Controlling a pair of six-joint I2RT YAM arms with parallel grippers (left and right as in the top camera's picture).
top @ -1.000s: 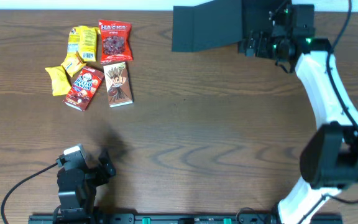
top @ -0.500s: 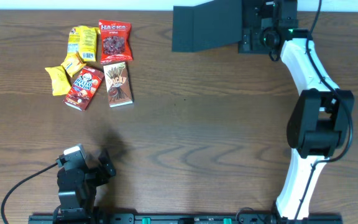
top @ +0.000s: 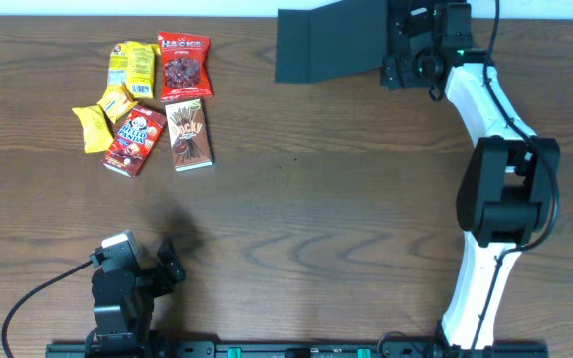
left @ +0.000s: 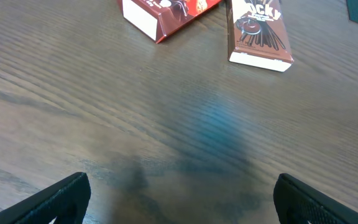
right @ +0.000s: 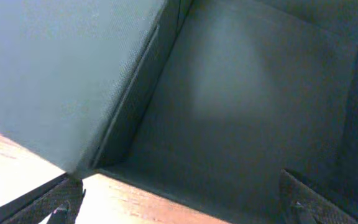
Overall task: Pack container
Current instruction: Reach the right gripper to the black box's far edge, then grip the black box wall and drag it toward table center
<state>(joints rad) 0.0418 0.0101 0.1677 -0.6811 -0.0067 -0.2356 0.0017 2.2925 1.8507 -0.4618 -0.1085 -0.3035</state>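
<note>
The matte black container (top: pixel 331 45) stands at the table's far edge, its flap lid open to the left. The right wrist view looks into its empty inside (right: pixel 241 106), with the lid (right: pixel 61 74) at the left. My right gripper (top: pixel 398 45) hovers over the container's right part; its fingers (right: pixel 179 202) are wide apart and hold nothing. My left gripper (top: pixel 127 273) hovers near the front left edge, open and empty (left: pixel 179 199), over bare wood. Several snack packets (top: pixel 147 99) lie in a cluster at the far left.
The cluster holds a red Haribo-like bag (top: pixel 183 66), a brown Pocky box (top: pixel 189 134), also in the left wrist view (left: pixel 258 31), a red box (top: pixel 133 141), and yellow packets (top: pixel 127 72). The right arm (top: pixel 500 169) stretches along the right side.
The right arm has swung left and forward, bringing its gripper over the open container. The left arm and the snacks have not moved.
</note>
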